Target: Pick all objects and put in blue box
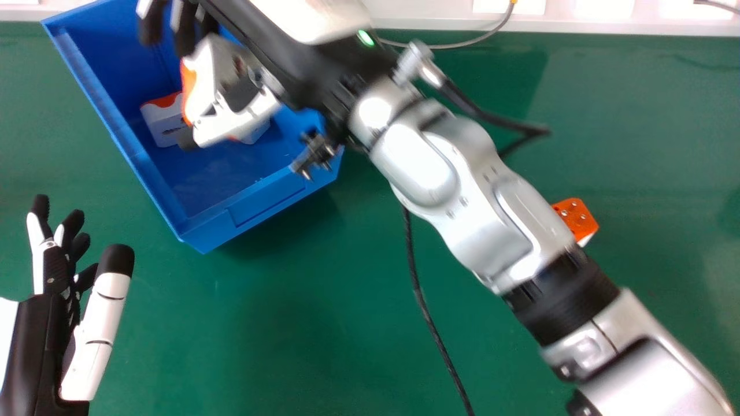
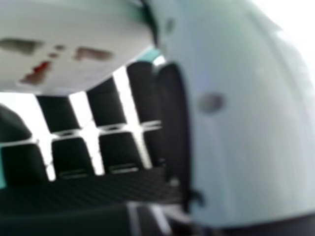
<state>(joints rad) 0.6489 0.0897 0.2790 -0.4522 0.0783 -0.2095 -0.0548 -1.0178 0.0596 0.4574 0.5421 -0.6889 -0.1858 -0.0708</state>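
The right hand (image 1: 234, 122) is over the blue box, gripping a white and orange block (image 1: 199, 92) between its thumb and fingers. In the head view the block lies on the near side of the palm, with the thumb across its right part and the dark fingers at its far left. In the right hand view the block's pale face, with dark marks and a red one, sits in front of the fingers, beside the broad thumb.

Beneath, on the box (image 1: 115, 124) floor, lies a white block with an orange top (image 1: 162, 120), partly hidden by the held one. Just right of it, a bit of white (image 1: 257, 134) shows past the thumb; how much more is there I cannot tell.

Outside the box, well apart from it to the right, an orange and white block (image 1: 575, 218) rests on the green table (image 1: 312, 323), its left part behind the silver forearm. A black cable (image 1: 426, 315) runs along the table toward the near edge. The left hand (image 1: 56, 271) is at the view's lower left, fingers loosely extended.
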